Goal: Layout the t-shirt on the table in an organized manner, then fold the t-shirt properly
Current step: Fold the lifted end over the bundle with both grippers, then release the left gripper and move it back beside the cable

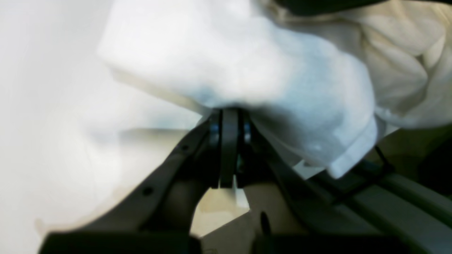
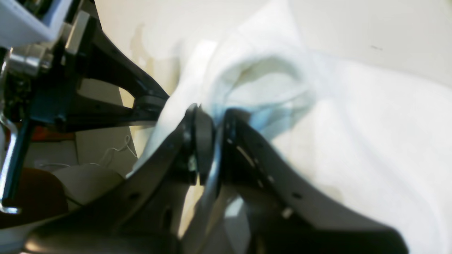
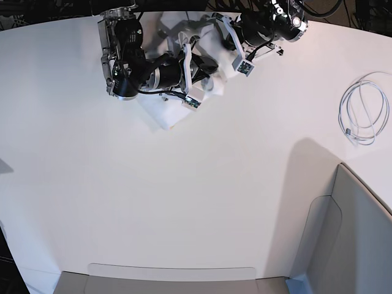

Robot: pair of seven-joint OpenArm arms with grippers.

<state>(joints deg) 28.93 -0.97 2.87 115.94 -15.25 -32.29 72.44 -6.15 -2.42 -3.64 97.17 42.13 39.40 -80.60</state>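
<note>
The white t-shirt [image 3: 160,114] lies bunched up at the far edge of the table [image 3: 184,196], between my two arms; none of its print shows. In the left wrist view, my left gripper [image 1: 229,118] is shut, pinching a thick fold of the t-shirt [image 1: 247,63], and a hemmed sleeve hangs to its right. My right gripper [image 2: 213,121] is shut on another fold of the t-shirt [image 2: 353,123], with cloth squeezed between its fingers. In the base view the left gripper [image 3: 208,38] and the right gripper [image 3: 203,72] sit close together on the bundle.
A coiled white cable [image 3: 361,113] lies at the right of the table. A grey angular bin [image 3: 352,245] fills the near right corner. A grey strip [image 3: 171,277] runs along the near edge.
</note>
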